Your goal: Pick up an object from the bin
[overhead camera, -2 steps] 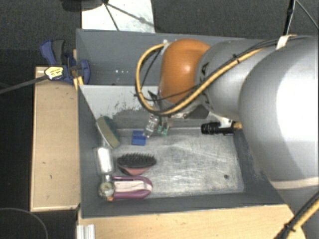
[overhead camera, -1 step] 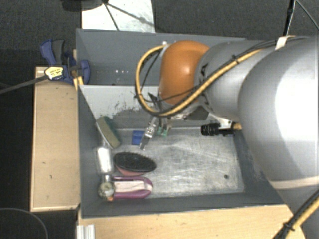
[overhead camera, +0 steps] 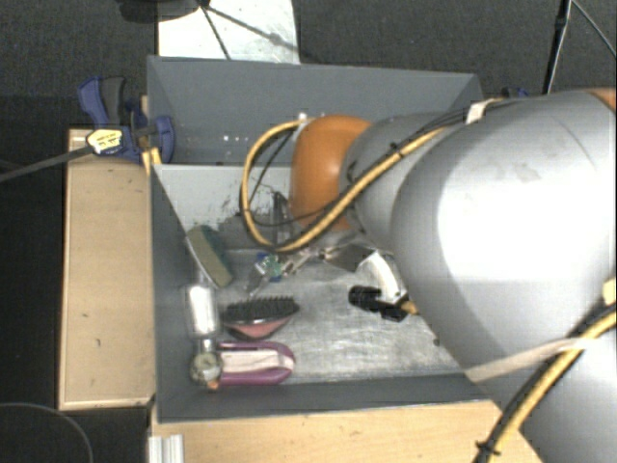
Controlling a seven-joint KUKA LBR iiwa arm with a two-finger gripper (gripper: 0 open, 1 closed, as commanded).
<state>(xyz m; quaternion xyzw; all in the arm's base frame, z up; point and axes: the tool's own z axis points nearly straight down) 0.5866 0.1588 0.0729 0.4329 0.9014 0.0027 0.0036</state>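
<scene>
Bin (overhead camera: 337,340): black brush (overhead camera: 260,309), purple case (overhead camera: 253,362) and grey block (overhead camera: 208,255) along the left wall, seemingly tumbled loose. Jaws: state cannot be told.

Nothing legible for you here: no text, label, brand or number you can read on the bin (overhead camera: 289,104) or its loose things, purple case (overhead camera: 258,374) included.

Arm (overhead camera: 501,239) reaches into the bin (overhead camera: 386,350) — black brush (overhead camera: 260,309), purple holder (overhead camera: 255,363) and grey block (overhead camera: 209,256) lie at its left.
</scene>
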